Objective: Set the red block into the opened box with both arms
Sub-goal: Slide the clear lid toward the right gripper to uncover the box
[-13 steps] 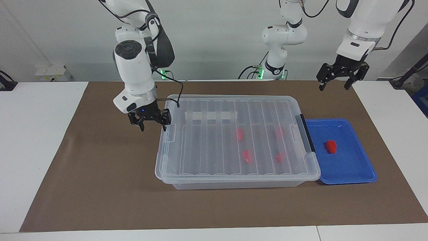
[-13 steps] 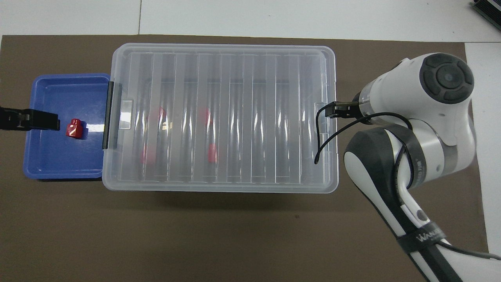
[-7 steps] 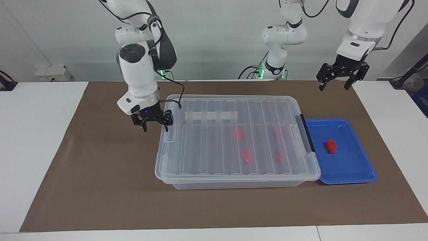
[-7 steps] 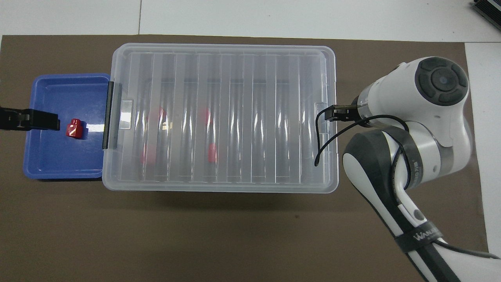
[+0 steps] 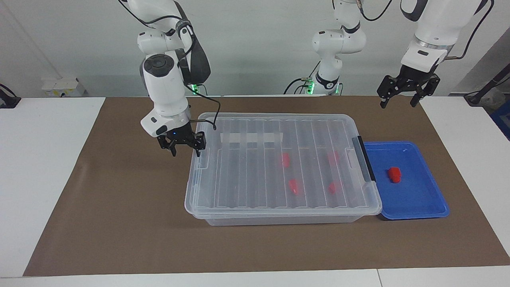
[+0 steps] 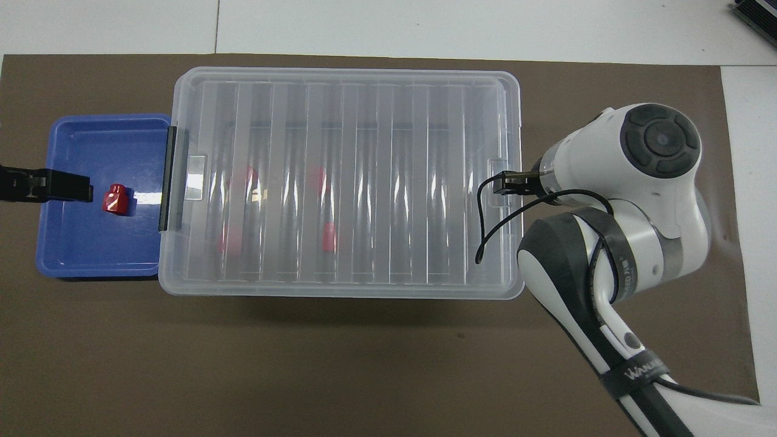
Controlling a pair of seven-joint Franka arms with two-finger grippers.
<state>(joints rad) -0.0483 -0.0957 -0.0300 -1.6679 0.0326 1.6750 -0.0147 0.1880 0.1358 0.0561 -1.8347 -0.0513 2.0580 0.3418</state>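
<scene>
Brown mat point(image 5: 119, 207) holds lidded box point(image 5: 279, 167); right hand point(image 5: 182, 149) spread beside it.

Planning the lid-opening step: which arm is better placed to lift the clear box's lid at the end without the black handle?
Right. Its tool hangs open at that end of the box, beside the lid edge. The left tool waits open, high above the mat near the blue tray.

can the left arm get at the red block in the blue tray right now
Probably yes. The red block lies uncovered in the open blue tray, nothing on or beside it. The left tool hangs open above the table by the tray's end, holding nothing, so a descent looks unobstructed.
</scene>
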